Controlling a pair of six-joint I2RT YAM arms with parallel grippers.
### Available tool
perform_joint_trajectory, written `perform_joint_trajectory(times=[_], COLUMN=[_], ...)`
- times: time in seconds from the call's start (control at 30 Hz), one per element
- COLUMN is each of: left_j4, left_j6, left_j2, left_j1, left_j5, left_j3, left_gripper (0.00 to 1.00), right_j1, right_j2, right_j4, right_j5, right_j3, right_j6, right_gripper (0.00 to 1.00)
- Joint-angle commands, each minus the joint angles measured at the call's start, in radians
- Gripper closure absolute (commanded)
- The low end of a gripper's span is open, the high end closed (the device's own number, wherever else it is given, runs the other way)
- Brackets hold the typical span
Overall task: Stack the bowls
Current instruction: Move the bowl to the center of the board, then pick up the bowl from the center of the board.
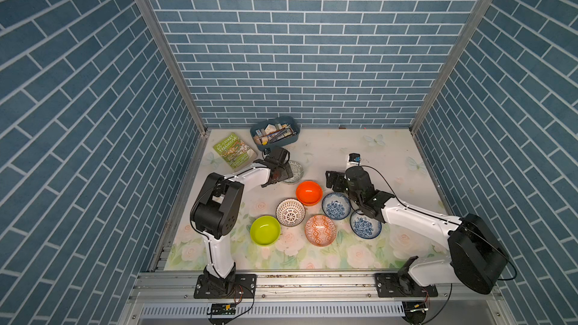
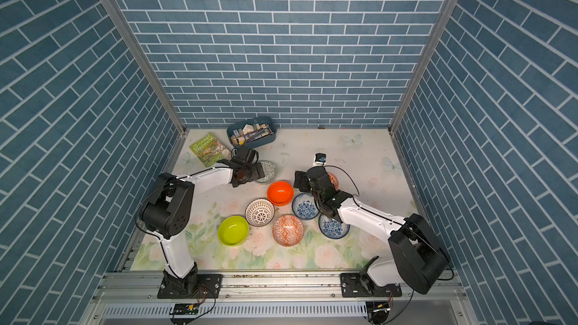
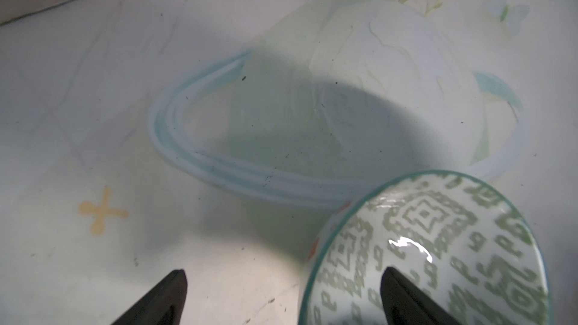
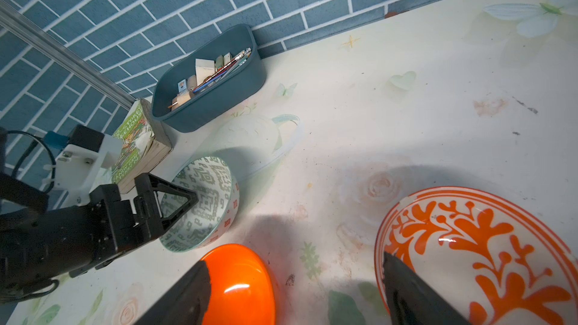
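The bowls sat unstacked on the surface. The fingers of the left gripper stood spread wide, straddling the rim of the grey-green bowl near the book. The right gripper hung released and empty, one finger over the plain orange bowl, one over an orange-white patterned bowl.

1. We see the grey-green geometric bowl left of centre, farthest from the near edge of the surface.
2. We find the plain orange bowl just nearer.
3. The lattice bowl, lime bowl, orange-white bowl, first blue floral bowl and second blue floral bowl sit upright and unstacked.
4. Another orange-patterned bowl lies right of the plain orange one.
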Motion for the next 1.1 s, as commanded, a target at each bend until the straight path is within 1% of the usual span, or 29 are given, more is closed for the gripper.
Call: perform_joint_trajectory(times=[0.0, 0.07, 0.13, 0.17, 0.27, 0.33, 0.43, 0.5, 0.6, 0.7, 0.77, 0.9, 1.07], left_j4=[-0.032, -0.043, -0.042, -0.027, 0.053, 0.119, 0.216, 0.286, 0.292, 0.304, 0.306, 0.329, 0.350], left_j6=[-0.008, -0.011, -0.009, -0.003, 0.021, 0.029, 0.009, -0.017, -0.012, -0.005, 0.001, 0.002, 0.008], left_j2=[-0.098, -0.162, -0.242, -0.305, -0.446, -0.537, -0.669, -0.741, -0.823, -0.869, -0.889, -0.910, -0.881], left_j1=[-0.001, 0.000, -0.001, 0.000, -0.001, -0.002, -0.001, 0.003, 0.007, 0.009, 0.010, 0.011, 0.017], left_j5=[-0.027, -0.032, -0.028, -0.011, 0.069, 0.118, 0.181, 0.219, 0.213, 0.221, 0.223, 0.228, 0.245], left_j3=[-0.040, -0.081, -0.141, -0.199, -0.344, -0.442, -0.584, -0.661, -0.685, -0.720, -0.728, -0.748, -0.747], left_gripper=[0.00, 0.00, 0.00, 0.00, 0.00, 0.00, 0.00, 0.00, 0.00, 0.00, 0.00, 0.00, 0.00], right_j1=[0.004, 0.004, 0.004, 0.007, 0.017, 0.028, 0.061, 0.097, 0.146, 0.172, 0.195, 0.248, 0.259], right_j2=[-0.050, -0.061, -0.068, -0.069, -0.051, -0.008, 0.112, 0.165, 0.219, 0.279, 0.319, 0.374, 0.409], right_j4=[0.017, -0.025, -0.094, -0.140, -0.257, -0.360, -0.484, -0.545, -0.581, -0.602, -0.640, -0.713, -0.744], right_j5=[0.000, -0.025, -0.094, -0.147, -0.250, -0.312, -0.426, -0.433, -0.441, -0.481, -0.473, -0.411, -0.374], right_j3=[-0.017, 0.002, 0.031, 0.046, 0.106, 0.180, 0.306, 0.360, 0.395, 0.416, 0.444, 0.501, 0.516], right_j6=[-0.012, -0.003, 0.025, 0.058, 0.145, 0.181, 0.177, 0.176, 0.180, 0.183, 0.179, 0.179, 0.189], right_gripper=[0.12, 0.11, 0.12, 0.16, 0.17, 0.17, 0.28, 0.29, 0.32, 0.43, 0.47, 0.49, 0.51])
